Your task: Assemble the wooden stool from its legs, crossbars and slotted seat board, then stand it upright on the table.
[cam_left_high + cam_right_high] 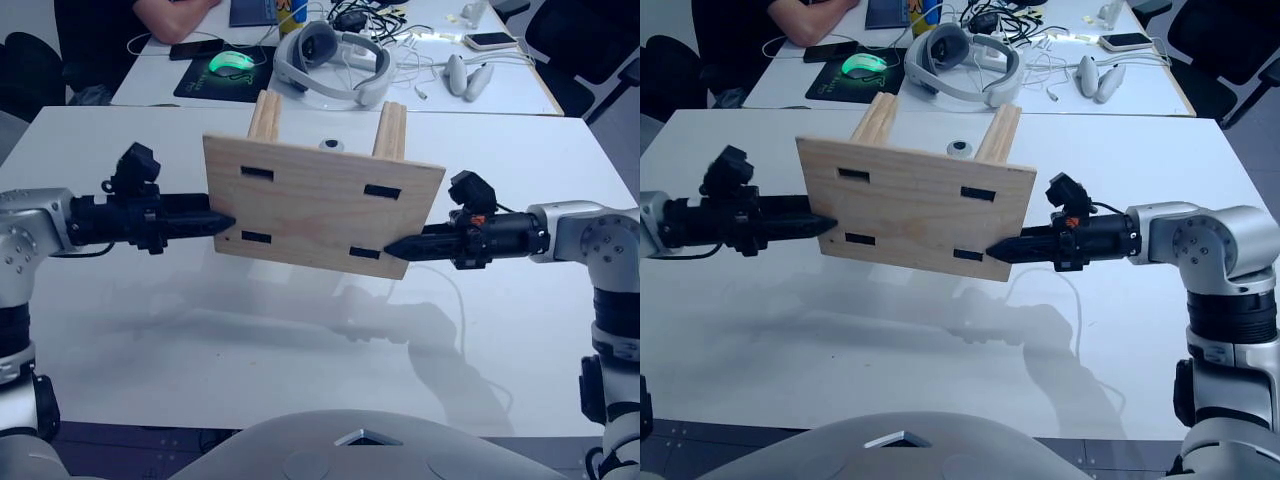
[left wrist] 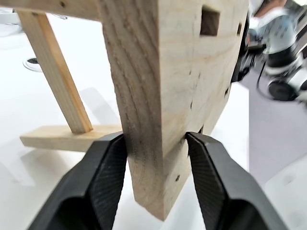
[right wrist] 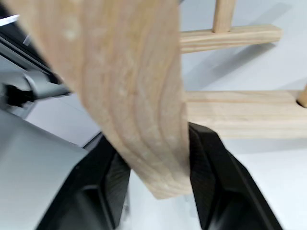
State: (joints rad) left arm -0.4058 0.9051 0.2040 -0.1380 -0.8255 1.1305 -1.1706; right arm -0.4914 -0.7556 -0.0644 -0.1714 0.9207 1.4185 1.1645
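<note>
White worktop point(image 1: 300, 350) carries the job. Seat board point(image 1: 310, 205) hangs above it, slotted face toward the robot, slightly tilted. Its long axis runs gripper to gripper, so both arms are equally near. Four legs point(image 1: 265, 115) stick out behind the seat board, away from the robot, with crossbars joining them low down; whether the leg ends touch the worktop cannot be told. Left gripper point(image 1: 227, 222) fingers point(image 2: 108, 177) pinch the seat board's left edge. Right gripper point(image 1: 390, 247) fingers point(image 3: 211, 163) pinch its lower right corner. Likely next: pitch the seat board so the legs swing down. A small round cable grommet lies flush in the worktop behind the seat board between the legs, and cannot obstruct.
</note>
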